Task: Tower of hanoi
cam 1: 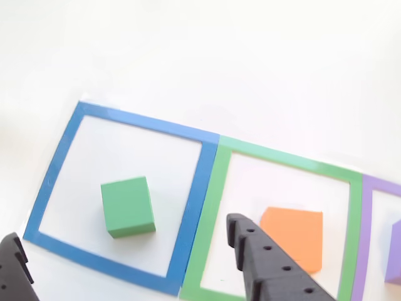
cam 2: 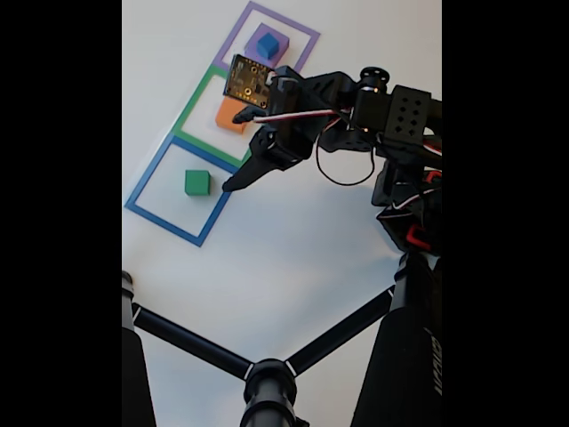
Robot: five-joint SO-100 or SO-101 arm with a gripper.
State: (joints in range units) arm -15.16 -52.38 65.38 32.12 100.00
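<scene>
we see the green block (cam 1: 128,206) sitting alone inside the blue square outline (cam 1: 60,160), a little left of its middle in the other view, touching none of the border. next door, the orange block (cam 1: 294,237) lies flat inside the green square outline (cam 1: 220,207), and a corner of the purple block (cam 1: 395,252) shows at the right edge within the purple square outline (cam 1: 366,238). in the fixed view the blue cube (cam 2: 268,43) rests on top of the purple block — the two stacked in the far outline. the gripper (cam 1: 125,263) hangs above the table (cam 1: 200,56) with its fingers (cam 1: 263,257) spread wide apart, one over the green outline and one beyond the blue one, holding nothing — the green block lies between them in the other view.
</scene>
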